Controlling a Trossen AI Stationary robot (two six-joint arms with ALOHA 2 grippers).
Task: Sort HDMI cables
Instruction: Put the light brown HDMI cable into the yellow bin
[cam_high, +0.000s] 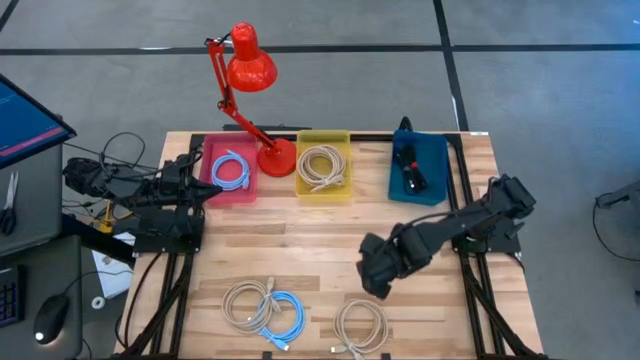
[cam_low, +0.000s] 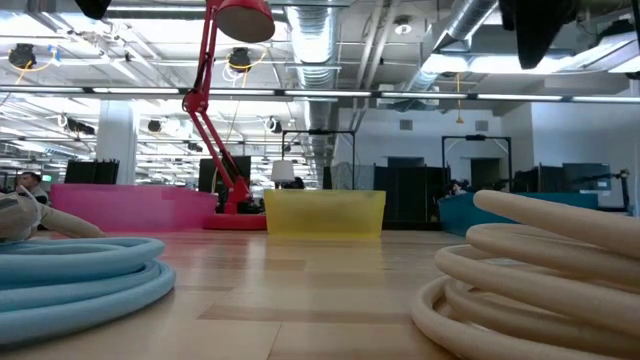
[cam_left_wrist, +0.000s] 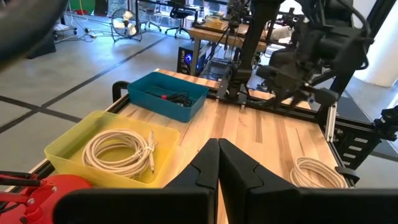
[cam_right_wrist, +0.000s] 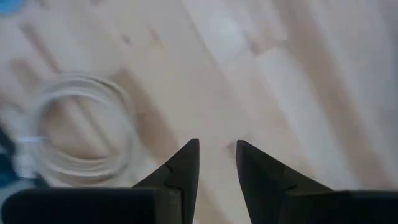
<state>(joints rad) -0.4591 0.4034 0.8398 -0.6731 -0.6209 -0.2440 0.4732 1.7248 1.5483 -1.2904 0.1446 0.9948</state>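
Sorting stood roughly half done: three bins at twelve o'clock each held cables, three coils (cam_high: 265, 308) lay at six, my right pincer (cam_high: 375, 280) apart and empty above them, left pincer (cam_left_wrist: 217, 163) together.

Left arm folded at nine o'clock, left gripper (cam_left_wrist: 218, 163) pointing toward three, fingers pressed together. Right arm stretched from three o'clock toward six, right gripper (cam_right_wrist: 216, 163) aimed down, fingers parted by a narrow gap, empty.
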